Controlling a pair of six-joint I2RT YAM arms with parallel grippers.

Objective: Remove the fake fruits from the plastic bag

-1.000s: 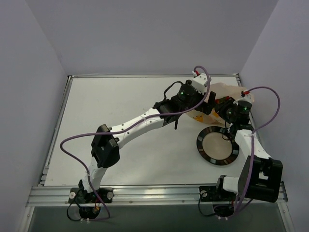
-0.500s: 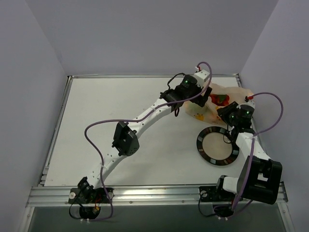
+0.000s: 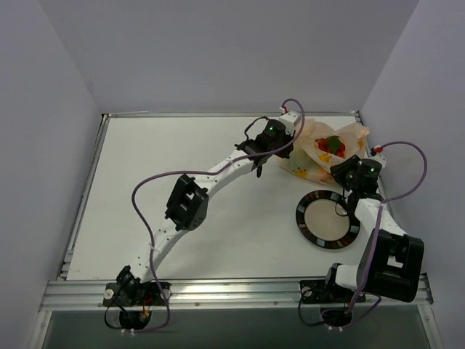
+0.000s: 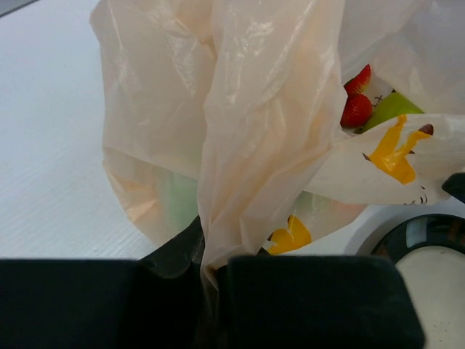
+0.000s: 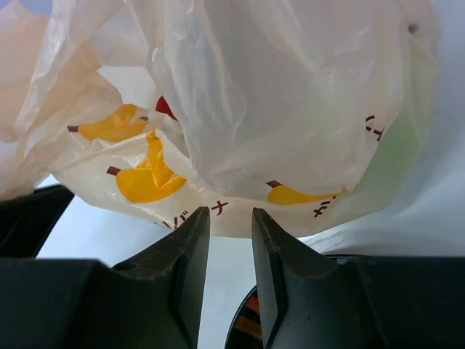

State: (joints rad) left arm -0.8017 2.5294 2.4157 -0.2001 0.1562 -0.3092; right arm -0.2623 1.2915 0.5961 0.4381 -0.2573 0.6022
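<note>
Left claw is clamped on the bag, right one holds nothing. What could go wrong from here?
1. The left claw pinches only a thin fold of the bag; pulling may let the film slip out or tear.
2. The right claw stands open before the bag, gripping nothing, so the whole bag may drag along.
3. The red berries and green apple lie near the mouth; a tug could spill them past the plate.

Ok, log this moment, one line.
left gripper: shut on plastic bag | right gripper: slightly open, at bag | fake fruits: inside bag
</note>
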